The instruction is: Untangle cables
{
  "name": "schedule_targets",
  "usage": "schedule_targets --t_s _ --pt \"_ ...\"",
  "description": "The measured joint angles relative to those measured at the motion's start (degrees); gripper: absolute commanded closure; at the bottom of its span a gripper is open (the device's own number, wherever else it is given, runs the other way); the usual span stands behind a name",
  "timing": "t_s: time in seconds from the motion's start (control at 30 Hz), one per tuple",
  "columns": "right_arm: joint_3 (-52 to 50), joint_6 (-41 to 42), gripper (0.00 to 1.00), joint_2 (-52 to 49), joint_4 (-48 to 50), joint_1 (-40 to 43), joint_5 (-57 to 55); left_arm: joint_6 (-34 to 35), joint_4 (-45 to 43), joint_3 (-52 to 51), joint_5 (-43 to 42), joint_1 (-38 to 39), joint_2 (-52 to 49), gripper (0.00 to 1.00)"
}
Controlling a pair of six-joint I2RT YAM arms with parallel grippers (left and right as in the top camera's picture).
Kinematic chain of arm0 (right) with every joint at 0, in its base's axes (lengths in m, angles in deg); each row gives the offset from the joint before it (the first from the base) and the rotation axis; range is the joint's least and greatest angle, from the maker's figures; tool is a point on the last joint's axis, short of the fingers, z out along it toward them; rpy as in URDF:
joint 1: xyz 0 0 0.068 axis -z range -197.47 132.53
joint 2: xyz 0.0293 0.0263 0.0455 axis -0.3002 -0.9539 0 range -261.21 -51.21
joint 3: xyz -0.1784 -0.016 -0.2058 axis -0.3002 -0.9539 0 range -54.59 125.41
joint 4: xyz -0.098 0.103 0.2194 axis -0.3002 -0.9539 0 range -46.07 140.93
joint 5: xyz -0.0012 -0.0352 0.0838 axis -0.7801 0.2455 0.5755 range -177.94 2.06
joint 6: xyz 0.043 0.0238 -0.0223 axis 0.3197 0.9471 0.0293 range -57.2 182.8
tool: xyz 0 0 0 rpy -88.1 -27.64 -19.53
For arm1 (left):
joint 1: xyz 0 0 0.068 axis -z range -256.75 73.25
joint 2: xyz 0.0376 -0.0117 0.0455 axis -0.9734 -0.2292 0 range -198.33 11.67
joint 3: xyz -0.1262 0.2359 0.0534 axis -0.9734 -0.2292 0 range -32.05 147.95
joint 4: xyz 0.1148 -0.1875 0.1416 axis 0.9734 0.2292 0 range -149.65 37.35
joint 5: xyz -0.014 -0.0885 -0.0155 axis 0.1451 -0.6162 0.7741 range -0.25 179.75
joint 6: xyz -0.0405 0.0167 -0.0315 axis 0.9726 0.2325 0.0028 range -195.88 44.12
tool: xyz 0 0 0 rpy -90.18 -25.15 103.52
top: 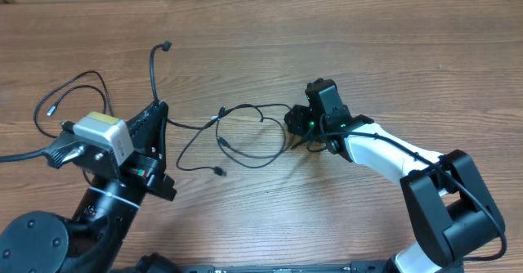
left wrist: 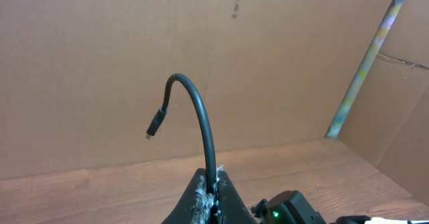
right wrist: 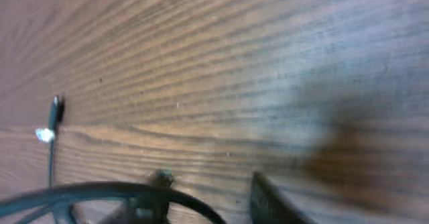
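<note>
Thin black cables (top: 241,134) lie in loose loops on the wooden table between the two arms, one plug end (top: 221,172) pointing toward the front. My left gripper (top: 158,109) is shut on one cable (left wrist: 201,117), which rises from the jaws (left wrist: 213,174) and curves over to a hanging plug (left wrist: 155,125). My right gripper (top: 296,134) sits low at the right end of the loops. In the blurred right wrist view, its fingers (right wrist: 211,184) stand apart with a cable (right wrist: 80,189) running across between them. A silver-tipped plug (right wrist: 55,110) lies to the left.
Another thin black loop (top: 69,89) with a small plug lies at the far left beside the left arm's white camera box (top: 102,134). A cardboard wall (left wrist: 268,49) stands behind the table. The right arm's white link (top: 384,150) stretches toward the lower right.
</note>
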Motion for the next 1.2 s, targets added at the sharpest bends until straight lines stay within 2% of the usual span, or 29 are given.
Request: schedule_targets --t_s 0.03,0.07,0.3,0.53,0.67,0.77,0.93,1.2 --pt "0.0 -0.4 0.94 0.0 0.2 0.0 -0.5 0.0 0.0 0.2 0.0 0.0 0.0 0.96" --pt "0.0 -0.5 0.96 0.0 0.2 0.0 -0.8 0.0 0.0 0.4 0.0 0.0 0.0 0.96" --pt "-0.1 -0.7 0.96 0.0 0.0 -0.5 -1.5 0.2 1.7 4.8 2.1 0.0 -0.1 0.96" --pt "0.0 9.7 0.96 0.0 -4.5 -0.1 -5.9 0.8 7.0 8.2 10.6 0.1 -0.8 0.96" --pt "0.1 15.1 0.96 0.0 -7.2 4.1 -6.1 1.3 8.9 8.6 13.8 0.1 0.4 0.96" --pt "-0.1 18.3 0.96 -0.2 -11.9 12.3 -9.0 1.5 8.5 10.6 19.8 0.1 3.0 0.96" --pt "-0.2 15.8 0.96 -0.2 -14.2 18.8 -10.7 1.5 9.8 13.9 25.7 0.1 7.0 0.96" --pt "-0.1 8.6 0.96 -0.1 -15.0 19.2 -4.7 2.1 15.0 11.8 26.7 0.1 6.8 0.93"
